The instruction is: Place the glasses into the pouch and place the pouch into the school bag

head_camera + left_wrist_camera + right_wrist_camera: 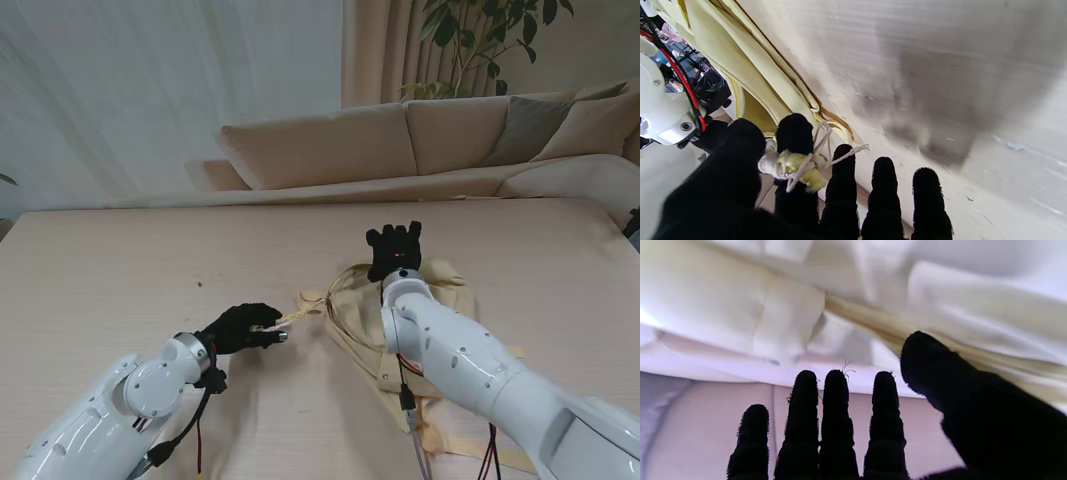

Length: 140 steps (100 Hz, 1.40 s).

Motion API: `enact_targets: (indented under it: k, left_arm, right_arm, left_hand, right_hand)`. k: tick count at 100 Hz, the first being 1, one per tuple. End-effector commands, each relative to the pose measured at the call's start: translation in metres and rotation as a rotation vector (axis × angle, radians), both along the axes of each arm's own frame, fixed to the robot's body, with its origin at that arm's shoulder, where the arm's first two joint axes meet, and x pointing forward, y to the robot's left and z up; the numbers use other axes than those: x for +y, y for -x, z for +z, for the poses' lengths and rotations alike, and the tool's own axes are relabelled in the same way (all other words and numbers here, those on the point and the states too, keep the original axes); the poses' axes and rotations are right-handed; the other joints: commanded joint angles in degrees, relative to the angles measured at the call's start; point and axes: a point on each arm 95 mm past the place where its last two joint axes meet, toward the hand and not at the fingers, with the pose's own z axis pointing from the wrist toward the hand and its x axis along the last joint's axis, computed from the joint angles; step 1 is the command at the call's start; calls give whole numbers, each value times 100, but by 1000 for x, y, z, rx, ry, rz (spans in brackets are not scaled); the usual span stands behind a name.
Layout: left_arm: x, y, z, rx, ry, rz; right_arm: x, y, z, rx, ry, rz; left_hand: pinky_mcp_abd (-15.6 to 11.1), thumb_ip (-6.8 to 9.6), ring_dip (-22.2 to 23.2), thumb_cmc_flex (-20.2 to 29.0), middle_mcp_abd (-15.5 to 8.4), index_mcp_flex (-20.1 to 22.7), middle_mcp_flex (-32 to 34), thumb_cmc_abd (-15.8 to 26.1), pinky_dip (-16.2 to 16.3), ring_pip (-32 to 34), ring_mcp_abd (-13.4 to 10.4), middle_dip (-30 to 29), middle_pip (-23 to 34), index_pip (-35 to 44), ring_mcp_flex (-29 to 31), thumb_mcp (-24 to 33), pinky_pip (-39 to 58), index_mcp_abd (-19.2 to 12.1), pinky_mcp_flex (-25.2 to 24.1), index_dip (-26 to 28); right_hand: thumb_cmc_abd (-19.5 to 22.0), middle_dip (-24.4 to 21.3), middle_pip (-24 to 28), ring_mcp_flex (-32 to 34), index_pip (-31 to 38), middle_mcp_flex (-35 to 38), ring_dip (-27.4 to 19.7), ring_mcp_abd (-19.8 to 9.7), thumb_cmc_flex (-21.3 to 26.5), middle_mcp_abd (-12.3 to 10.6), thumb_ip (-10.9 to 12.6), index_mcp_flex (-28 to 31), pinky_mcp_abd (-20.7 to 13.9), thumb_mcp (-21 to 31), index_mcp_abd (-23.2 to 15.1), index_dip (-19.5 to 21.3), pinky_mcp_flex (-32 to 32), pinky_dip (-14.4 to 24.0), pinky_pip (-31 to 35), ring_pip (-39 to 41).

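The cream school bag (350,312) lies on the table to the right of centre, partly under my right arm. A knotted cream pull cord (296,317) runs from the bag's left corner to my left hand (240,327), which is part open. In the left wrist view the cord's knot (790,165) is pinched between thumb and forefinger, with the bag's seam (750,66) beyond. My right hand (395,250) rests over the bag's far edge, fingers spread and holding nothing. The right wrist view shows those fingers (836,413) straight beside folded bag cloth (773,303). Neither glasses nor pouch shows in any view.
The bag's straps (470,447) trail toward me at the right, beside my right arm's cables (410,410). A beige sofa (420,140) stands behind the table's far edge, with a curtain and a plant (480,40) behind it.
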Motion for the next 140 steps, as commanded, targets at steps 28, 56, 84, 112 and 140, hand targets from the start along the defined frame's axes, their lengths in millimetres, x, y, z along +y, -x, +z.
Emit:
enact_targets:
  k: [28,56,84,112,140]
  left_arm:
    - [-3,-1,-4,13,0,-12]
    - [-3,7,-2,-7,-22,2]
    - [3,3,0,-10,-35,10]
    - [15,-21,9,-23,-78,-17]
    - [6,-74,15,-30,-5,29]
  right_arm:
    - [26,-3,25,109,-19,339]
    - [50,-8,16,337,53,393]
    - [59,-6,0,361,82,382]
    - [47,-11,0,167,90,219]
    - [29,-18,-4,-123,71,-30]
  left_hand:
    - [-21,-31,86,-89,-19,249,-42,17,78,99,-23,96,25,189,28,0,187,-64,-88,96]
    - [-22,-32,81,-100,-21,259,-11,18,75,97,-25,94,27,189,46,10,189,-88,-81,95]
    - [-14,-33,76,-99,-16,258,-3,11,63,91,-25,94,30,186,44,19,168,-73,-105,96]
    - [-6,-34,68,-121,-25,236,-60,35,45,69,-44,85,1,171,17,8,135,-111,-125,98]
    - [-50,-133,93,-45,-51,-121,-202,73,65,101,-46,96,20,11,-26,-59,184,-195,-110,80]
  right_hand:
    - [-148,-523,-1117,-662,-154,-708,-733,-818,-143,-1102,29,-848,-401,107,-913,-700,-68,264,-643,-1399]
    - [-443,-812,-1861,-795,-148,-505,-1068,-1151,166,-1559,29,-493,-464,491,-1493,-1068,-105,-250,-1100,-2035]
    - [-664,-118,-433,2499,1829,4663,-226,-319,788,-54,-955,3933,230,385,-999,-1075,202,-284,901,-20]
    - [-1037,1238,1008,4022,1932,5254,326,675,953,1386,-1066,4427,992,1387,-112,305,1876,16,1861,2045]
    - [-1940,2134,1657,5290,2299,5969,843,1247,1634,1895,-624,4723,1386,1799,955,152,3317,190,2244,2572]
